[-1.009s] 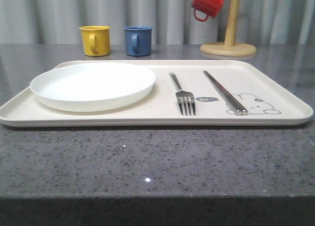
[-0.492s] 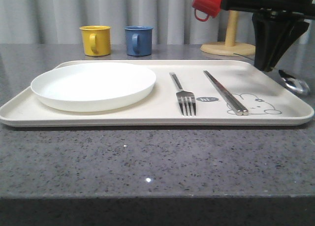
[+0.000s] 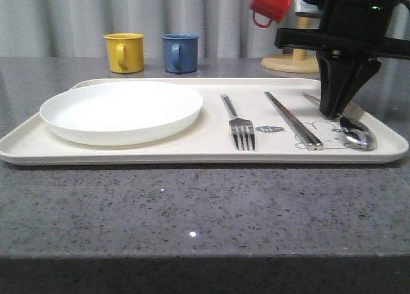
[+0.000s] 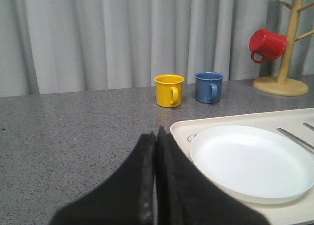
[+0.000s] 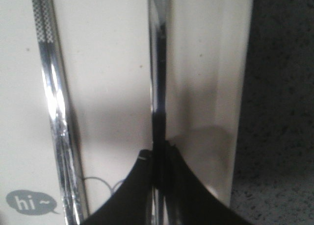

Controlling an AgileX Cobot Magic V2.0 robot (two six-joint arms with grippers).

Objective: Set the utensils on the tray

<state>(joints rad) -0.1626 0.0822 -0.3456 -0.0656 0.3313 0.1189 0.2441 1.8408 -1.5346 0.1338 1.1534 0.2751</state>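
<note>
- We see the right gripper (image 3: 333, 111) clenched on the spoon (image 3: 356, 131) handle — its bowl on the tray (image 3: 192, 150), right of the chopsticks (image 3: 293, 120).
- Fork (image 3: 238, 122) and plate (image 3: 121, 111) lie on the tray.
- Left gripper (image 4: 156, 137) is closed, empty, over the table (image 4: 73, 132).

Background items on the grey speckled countertop (image 3: 192, 211)

A yellow mug (image 3: 123, 52) and a blue mug (image 3: 179, 52) are positioned side by side, apart, before a pale pleated curtain (image 3: 77, 15). A red mug (image 3: 271, 4) is hung on a wooden mug tree (image 3: 296, 57).
</note>
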